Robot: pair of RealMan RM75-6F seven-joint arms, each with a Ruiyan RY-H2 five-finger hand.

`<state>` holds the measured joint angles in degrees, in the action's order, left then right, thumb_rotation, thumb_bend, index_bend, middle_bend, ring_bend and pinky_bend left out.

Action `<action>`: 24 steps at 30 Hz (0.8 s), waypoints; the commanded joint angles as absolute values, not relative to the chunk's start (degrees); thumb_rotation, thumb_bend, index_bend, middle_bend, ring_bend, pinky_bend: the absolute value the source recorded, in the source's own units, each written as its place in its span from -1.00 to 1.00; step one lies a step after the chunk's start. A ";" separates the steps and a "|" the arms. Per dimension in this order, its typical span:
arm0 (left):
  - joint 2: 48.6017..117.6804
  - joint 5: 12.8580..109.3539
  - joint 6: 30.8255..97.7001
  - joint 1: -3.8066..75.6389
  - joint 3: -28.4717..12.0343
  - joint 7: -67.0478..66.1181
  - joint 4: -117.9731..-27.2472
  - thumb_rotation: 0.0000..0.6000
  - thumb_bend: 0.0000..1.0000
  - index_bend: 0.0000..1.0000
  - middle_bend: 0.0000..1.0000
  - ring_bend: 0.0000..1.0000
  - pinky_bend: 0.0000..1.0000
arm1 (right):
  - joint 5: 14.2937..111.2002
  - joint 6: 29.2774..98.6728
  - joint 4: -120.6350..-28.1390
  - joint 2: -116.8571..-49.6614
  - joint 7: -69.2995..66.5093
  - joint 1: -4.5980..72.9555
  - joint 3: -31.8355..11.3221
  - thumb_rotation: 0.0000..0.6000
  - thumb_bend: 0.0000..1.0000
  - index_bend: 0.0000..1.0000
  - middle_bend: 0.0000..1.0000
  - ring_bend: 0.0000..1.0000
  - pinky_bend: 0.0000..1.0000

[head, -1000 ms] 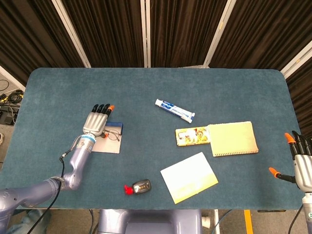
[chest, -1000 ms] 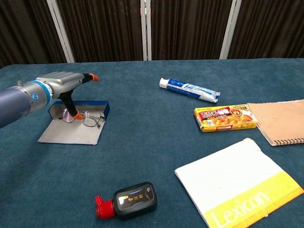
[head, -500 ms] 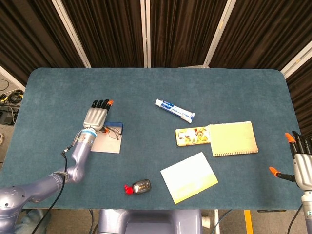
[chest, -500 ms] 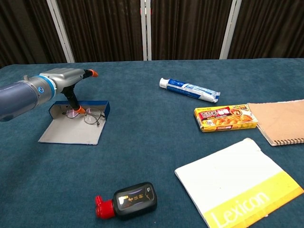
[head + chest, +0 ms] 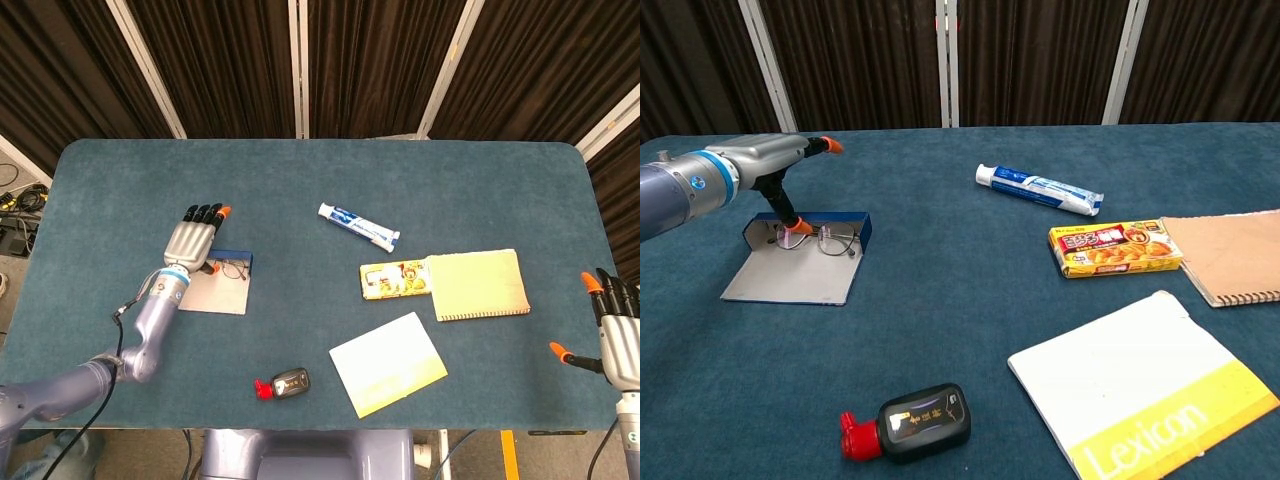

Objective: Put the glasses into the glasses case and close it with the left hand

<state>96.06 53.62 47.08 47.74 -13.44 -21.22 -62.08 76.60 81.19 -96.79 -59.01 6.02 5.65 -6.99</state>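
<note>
Now: left hand over the open case, glasses inside

Left hand (image 5: 765,158): fingers stretched forward, close together, orange tips; thumb angled down with its tip at the left lens of the glasses (image 5: 825,240). Whether thumb actually touches the frame, cannot tell. Nothing gripped between the fingers. Head view shows the same hand (image 5: 192,240) flat, palm down, above the left part of the case.

Glasses lie in the tray of the glasses case (image 5: 790,275), against its blue back wall; lid spread open flat toward the near edge. Case sits left on the blue table (image 5: 960,300).

Right hand (image 5: 618,335): at the far right table edge, seen in head view only, fingers apart, holding nothing.

Elsewhere: toothpaste tube (image 5: 1038,188) mid-table; yellow food box (image 5: 1114,247) right of centre, touching a tan notebook (image 5: 1230,255); white and yellow booklet (image 5: 1145,385) nearer; small black bottle with red cap (image 5: 910,424) near the front edge.
</note>
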 commanded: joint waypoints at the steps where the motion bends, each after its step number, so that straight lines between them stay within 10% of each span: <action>1: 92.53 55.48 49.68 45.56 -11.90 -21.44 -68.49 1.00 -0.63 -1.00 -1.00 -1.00 -1.00 | 76.85 81.31 -96.86 -58.90 5.80 5.61 -6.93 1.00 -1.00 -1.00 -1.00 -1.00 -1.00; 10: 86.34 62.14 59.11 37.55 -4.72 -22.48 -80.95 1.00 -0.63 -1.00 -1.00 -1.00 -1.00 | 78.85 82.31 -97.59 -58.00 3.78 5.11 -6.47 1.00 -1.00 -1.00 -1.00 -1.00 -1.00; 24: 88.89 66.81 60.35 34.75 -2.32 -19.42 -77.20 1.00 -0.48 -0.33 -1.00 -1.00 -1.00 | 79.29 81.61 -97.28 -57.67 2.18 5.50 -6.48 1.00 -1.00 -1.00 -1.00 -1.00 -1.00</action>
<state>88.65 66.59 60.48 34.87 -2.44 -19.66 -77.41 79.31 81.64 -97.29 -57.66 2.19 5.48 -6.48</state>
